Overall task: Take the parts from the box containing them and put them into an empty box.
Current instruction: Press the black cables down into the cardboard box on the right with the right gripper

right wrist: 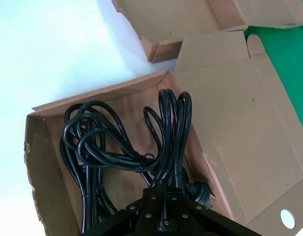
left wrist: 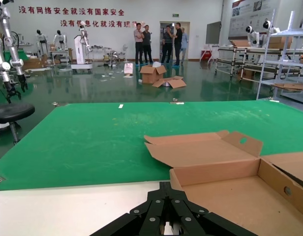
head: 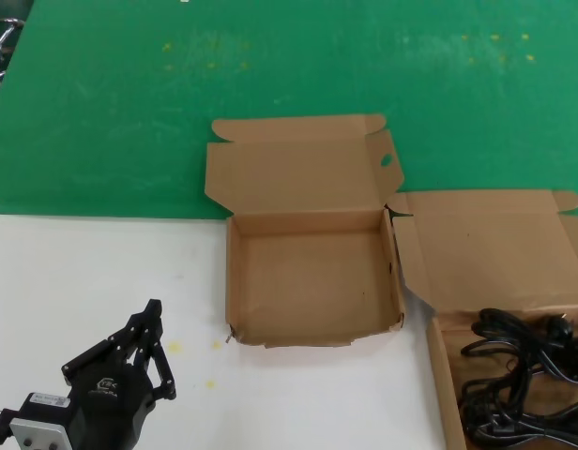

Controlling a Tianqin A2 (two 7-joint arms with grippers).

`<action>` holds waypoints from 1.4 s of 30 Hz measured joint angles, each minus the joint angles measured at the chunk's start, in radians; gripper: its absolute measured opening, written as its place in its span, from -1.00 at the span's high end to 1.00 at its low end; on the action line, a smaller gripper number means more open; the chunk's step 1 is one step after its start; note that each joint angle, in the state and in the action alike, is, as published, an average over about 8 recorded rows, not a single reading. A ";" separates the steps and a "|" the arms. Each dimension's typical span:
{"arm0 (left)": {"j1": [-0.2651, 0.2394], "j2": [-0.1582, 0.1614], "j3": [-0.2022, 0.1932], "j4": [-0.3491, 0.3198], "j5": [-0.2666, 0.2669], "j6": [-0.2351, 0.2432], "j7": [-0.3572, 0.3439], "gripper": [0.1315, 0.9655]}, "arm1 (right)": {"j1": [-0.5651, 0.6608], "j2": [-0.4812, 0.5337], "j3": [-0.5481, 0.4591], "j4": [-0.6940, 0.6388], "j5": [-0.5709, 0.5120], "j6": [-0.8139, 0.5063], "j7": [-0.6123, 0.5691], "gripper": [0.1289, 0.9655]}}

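The empty box [head: 308,281] lies open at the table's middle, its lid folded back and one lid flap punched with an oval hole [head: 386,159]. It also shows in the left wrist view [left wrist: 230,196]. The box with the parts [head: 441,375] stands at the front right, holding black looped power cords [head: 519,375]. My right gripper [right wrist: 163,184] is out of the head view. It is shut and hangs over the cords [right wrist: 117,147] beside a moulded plug [right wrist: 199,191]. I cannot tell whether it touches them. My left gripper [head: 155,309] is shut and empty at the front left.
The right box's lid [head: 495,244] lies open behind it, its corner close to the empty box's right wall. Green mat [head: 270,75] covers the far half of the table, white surface [head: 83,281] the near half. People and loose cardboard boxes stand far off on the floor.
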 joint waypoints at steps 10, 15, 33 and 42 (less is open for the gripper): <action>0.000 0.000 0.000 0.000 0.000 0.000 0.000 1.00 | -0.018 0.004 0.008 0.012 -0.009 0.005 0.022 0.85; 0.000 0.000 0.000 0.000 0.000 0.000 0.000 1.00 | -0.024 0.002 0.008 0.004 -0.009 0.013 0.019 0.71; 0.000 0.000 0.000 0.000 0.000 0.000 0.000 1.00 | -0.025 -0.015 -0.001 -0.047 -0.007 0.045 -0.023 -0.12; 0.000 0.000 0.000 0.000 0.000 0.000 0.000 1.00 | -0.025 -0.020 -0.005 -0.058 -0.005 0.054 -0.036 -0.31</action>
